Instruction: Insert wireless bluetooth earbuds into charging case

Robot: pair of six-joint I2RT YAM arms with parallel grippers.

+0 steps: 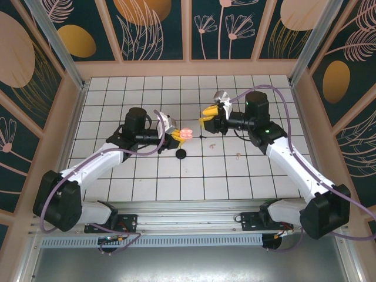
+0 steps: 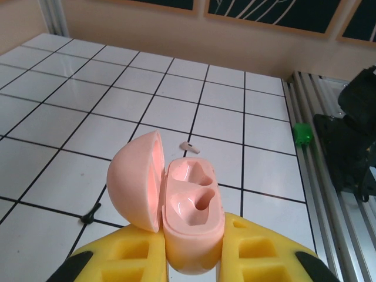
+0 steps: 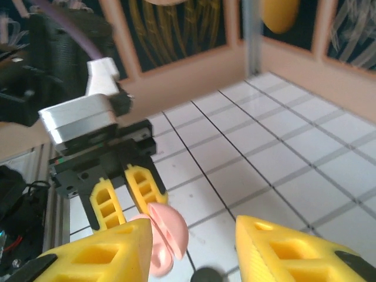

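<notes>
From above, the left claw (image 1: 178, 136) is clamped on an open pink case (image 1: 187, 134) and holds it over the middle of the white tiled counter (image 1: 117, 100). The right claw (image 1: 205, 120) hangs just up and right of the case, apart from it. A black disc (image 1: 181, 154) lies on the counter just below the case. A pale pink earbud (image 1: 212, 142) lies right of the case, and a second earbud (image 1: 237, 155) lies farther right.

From the left wrist, yellow fingers (image 2: 135, 258) grip the case base. Its lid (image 2: 138, 182) is swung to the left and two hollow cups show. The pale pink earbud lies on the tiles beyond, and a small black piece (image 2: 89, 217) lies to the left, too small to tell.

From the right wrist, the right claw's fingers stand apart with nothing between them. The left claw and the case are ahead.
</notes>
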